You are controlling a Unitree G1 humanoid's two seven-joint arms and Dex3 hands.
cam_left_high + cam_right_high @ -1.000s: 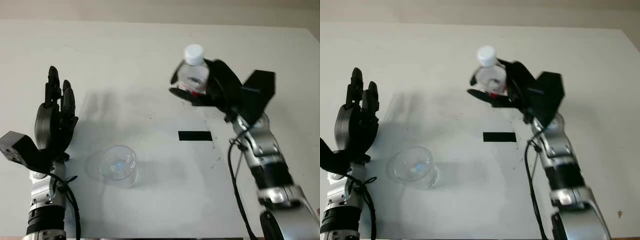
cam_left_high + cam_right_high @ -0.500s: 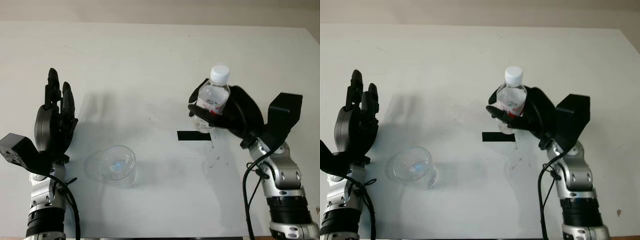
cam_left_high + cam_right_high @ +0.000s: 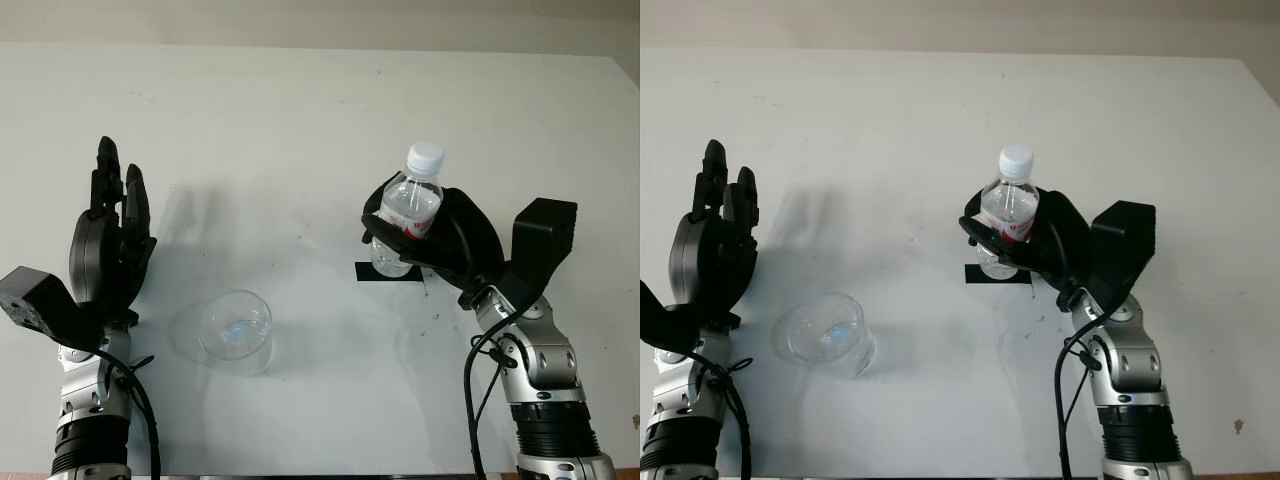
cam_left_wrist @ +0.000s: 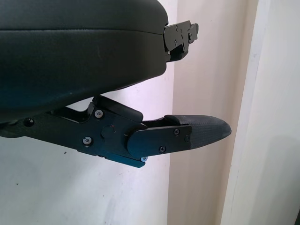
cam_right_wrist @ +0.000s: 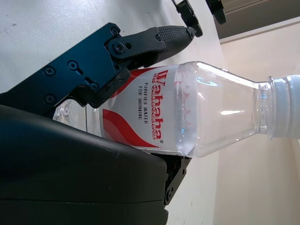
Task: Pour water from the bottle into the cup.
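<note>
A clear plastic water bottle (image 3: 406, 215) with a white cap and a red-and-white label stands upright at centre right, its base over a black tape mark (image 3: 363, 272) on the table. My right hand (image 3: 440, 240) is shut on the bottle's body, fingers wrapped around the label (image 5: 150, 115). The cap is screwed on. A clear plastic cup (image 3: 236, 330) stands upright lower left of centre, well apart from the bottle. My left hand (image 3: 108, 240) is open and raised at the far left, beside the cup.
The white table (image 3: 300, 120) ends at a pale wall along the back. Small dark specks (image 3: 432, 318) dot the surface near the tape mark.
My right hand has carried the bottle from the far centre back toward me and down to the tape mark. The cup and left hand have not moved.
</note>
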